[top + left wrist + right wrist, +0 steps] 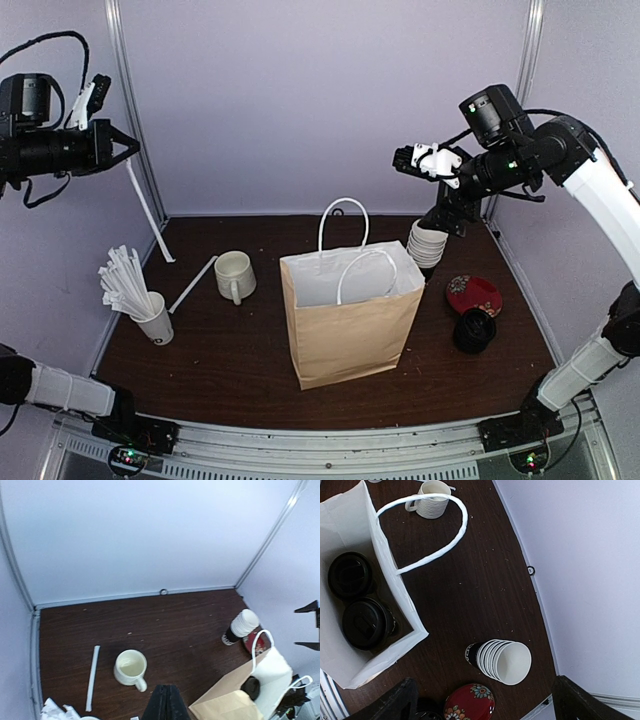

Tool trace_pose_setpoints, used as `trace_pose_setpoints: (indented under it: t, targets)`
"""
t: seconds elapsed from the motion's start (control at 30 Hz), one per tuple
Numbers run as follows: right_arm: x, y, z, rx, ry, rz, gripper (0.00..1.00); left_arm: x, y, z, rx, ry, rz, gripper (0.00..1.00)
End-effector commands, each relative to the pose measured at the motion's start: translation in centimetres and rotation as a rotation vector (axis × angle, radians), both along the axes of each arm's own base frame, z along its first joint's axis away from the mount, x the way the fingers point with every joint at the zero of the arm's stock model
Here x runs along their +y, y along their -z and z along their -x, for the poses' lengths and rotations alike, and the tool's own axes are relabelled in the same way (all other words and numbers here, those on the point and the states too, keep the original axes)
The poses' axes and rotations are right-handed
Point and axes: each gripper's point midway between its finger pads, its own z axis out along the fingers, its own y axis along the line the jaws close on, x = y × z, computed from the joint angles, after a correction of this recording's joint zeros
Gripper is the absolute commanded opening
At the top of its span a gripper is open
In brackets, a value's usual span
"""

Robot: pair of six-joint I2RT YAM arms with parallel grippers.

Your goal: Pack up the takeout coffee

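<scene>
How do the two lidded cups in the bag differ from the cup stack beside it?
The lidded cups sit inside the paper bag, each under a black lid; the cup stack stands outside on the table, lidless, nested, white insides showing. Both stand upright.

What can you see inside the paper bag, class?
Inside the paper bag stand two black-lidded cups, side by side. Their lids hide whatever the cups contain.

no legible text, no readable labels, numbers
</scene>
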Motion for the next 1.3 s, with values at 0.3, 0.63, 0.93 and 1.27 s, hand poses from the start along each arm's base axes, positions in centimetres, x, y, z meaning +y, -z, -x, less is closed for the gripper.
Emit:
trace_pose_setpoints:
  t: [0.3, 0.63, 0.93, 1.27]
  targets:
    - [-1.3, 0.7, -1.3, -0.019, 0.060, 0.022, 0.97, -12.9, -7.6, 0.4, -0.202, 0.480, 0.379, 0.00]
    - [-1.9, 1.2, -1.6, -0.021, 0.080, 0.036, 0.97, -21.4, -8.6, 2.2, -0.192, 0.712, 0.404, 0.00]
    - [-1.7, 1.7, -2.2, -0.011, 0.083, 0.042, 0.97, -26.0, -6.7, 3.0, -0.111, 0.818, 0.420, 0.00]
    - [-1.5, 2.2, -2.6, 0.001, 0.086, 0.057, 0.97, -35.7, 0.5, 2.0, 0.022, 0.898, 0.365, 0.00]
